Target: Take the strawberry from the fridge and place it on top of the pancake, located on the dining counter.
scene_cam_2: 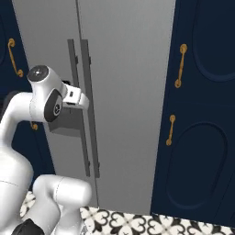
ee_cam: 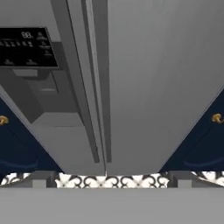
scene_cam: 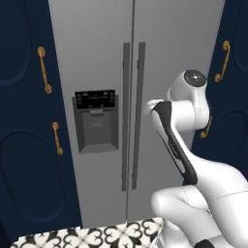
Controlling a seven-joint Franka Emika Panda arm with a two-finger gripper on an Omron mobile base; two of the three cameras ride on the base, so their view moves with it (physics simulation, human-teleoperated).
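Fridge [scene_cam: 97,58] with both doors closed — we see the gripper [scene_cam_2: 81,100] still well short of the right door's handle [scene_cam_2: 90,110] (finger spacing we cannot tell); navy cabinets [scene_cam_2: 202,114] flank it

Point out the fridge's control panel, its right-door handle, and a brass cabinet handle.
control panel [scene_cam: 95,99], left base view, on the middle of the black face.
right-door handle [scene_cam: 139,116], left base view, on the mid bar.
brass cabinet handle [scene_cam_2: 181,65], right base view, on its shaft.
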